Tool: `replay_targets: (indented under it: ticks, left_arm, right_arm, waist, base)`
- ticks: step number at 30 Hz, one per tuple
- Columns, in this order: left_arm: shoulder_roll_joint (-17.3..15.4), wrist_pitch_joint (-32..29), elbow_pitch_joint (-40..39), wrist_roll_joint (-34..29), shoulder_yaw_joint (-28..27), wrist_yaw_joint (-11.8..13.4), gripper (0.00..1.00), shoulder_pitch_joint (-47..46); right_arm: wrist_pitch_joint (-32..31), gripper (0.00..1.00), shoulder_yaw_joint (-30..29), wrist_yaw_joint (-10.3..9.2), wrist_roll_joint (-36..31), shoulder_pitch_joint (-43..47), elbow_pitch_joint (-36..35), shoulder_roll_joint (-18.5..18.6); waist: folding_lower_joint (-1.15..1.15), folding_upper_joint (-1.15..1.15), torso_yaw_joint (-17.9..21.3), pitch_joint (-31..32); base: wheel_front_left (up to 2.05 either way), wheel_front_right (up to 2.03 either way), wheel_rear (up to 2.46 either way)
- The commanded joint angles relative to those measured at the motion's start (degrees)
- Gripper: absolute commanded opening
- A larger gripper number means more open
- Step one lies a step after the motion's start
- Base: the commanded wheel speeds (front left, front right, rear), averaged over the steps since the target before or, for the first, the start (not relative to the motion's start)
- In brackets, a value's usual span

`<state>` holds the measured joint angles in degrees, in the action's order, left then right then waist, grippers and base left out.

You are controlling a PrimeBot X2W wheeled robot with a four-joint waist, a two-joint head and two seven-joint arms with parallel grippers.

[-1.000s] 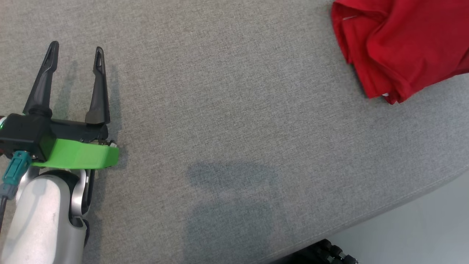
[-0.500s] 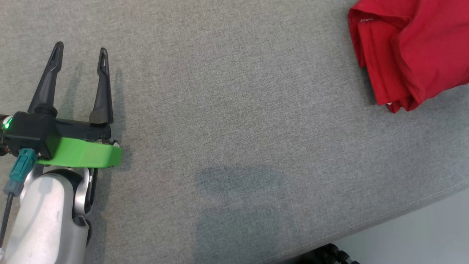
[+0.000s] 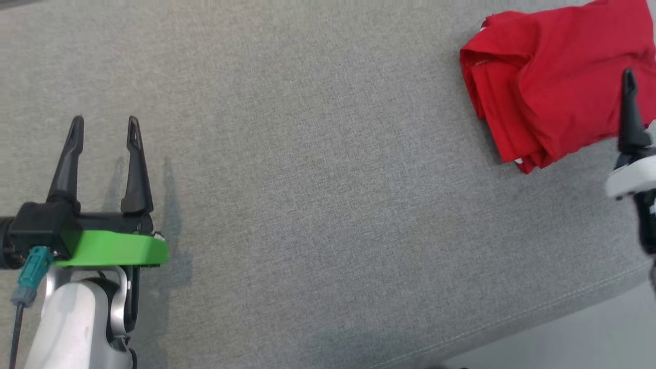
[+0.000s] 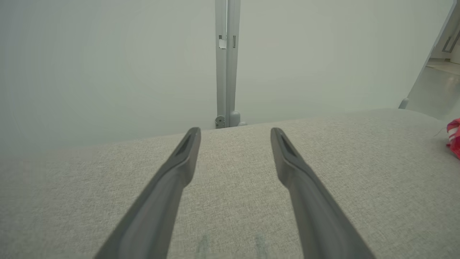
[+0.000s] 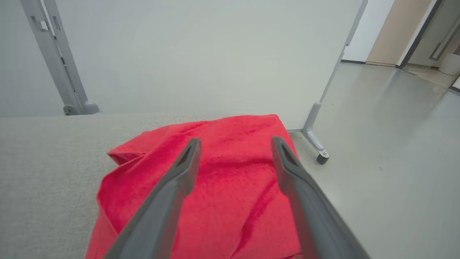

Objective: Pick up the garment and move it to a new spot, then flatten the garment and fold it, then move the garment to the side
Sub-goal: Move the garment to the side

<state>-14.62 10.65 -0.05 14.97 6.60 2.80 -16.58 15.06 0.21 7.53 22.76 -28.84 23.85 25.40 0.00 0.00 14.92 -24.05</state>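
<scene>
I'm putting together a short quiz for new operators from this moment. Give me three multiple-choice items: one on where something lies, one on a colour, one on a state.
1. In the head view, where on the grey fabric surface does the garment lie?
A. upper right
B. lower left
C. dead centre

2. What colour is the garment?
A. blue
B. red
C. white

3. How does the right end effector stand?
A. shut on the garment
B. shut on nothing
C. open

Key:
1 A, it lies bunched at the upper right, far from the left end effector.
2 B, it is red in both the head and right wrist views.
3 C, its two fingers stand apart over the cloth and pinch none of it.
</scene>
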Motion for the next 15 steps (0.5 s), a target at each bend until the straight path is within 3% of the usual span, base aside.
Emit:
replay_targets:
  ticks: [1,9,15]
  left_arm:
    - [0.38,0.26,-0.07,0.75,-0.35,0.71,1.00,1.67]
    - [1.01,0.34,0.26,1.65,-0.70,1.89,1.00,5.36]
    - [1.47,0.34,0.27,2.09,-0.64,2.62,1.00,8.37]
  right_arm:
    - [0.19,1.00,-1.34,-0.09,-2.22,3.55,-4.64,-3.01]
    - [-2.15,1.00,-1.85,-0.09,-8.08,10.61,-17.92,-11.19]
    - [-4.08,1.00,1.03,-0.09,-9.92,13.28,-22.26,-14.33]
  waist:
    - [0.00,0.00,-2.15,4.33]
    - [0.00,0.00,-6.50,8.12]
    - [0.00,0.00,-9.39,10.84]
  base:
    - [0.00,0.00,0.00]
    - [0.00,0.00,0.00]
    - [0.00,0.00,0.00]
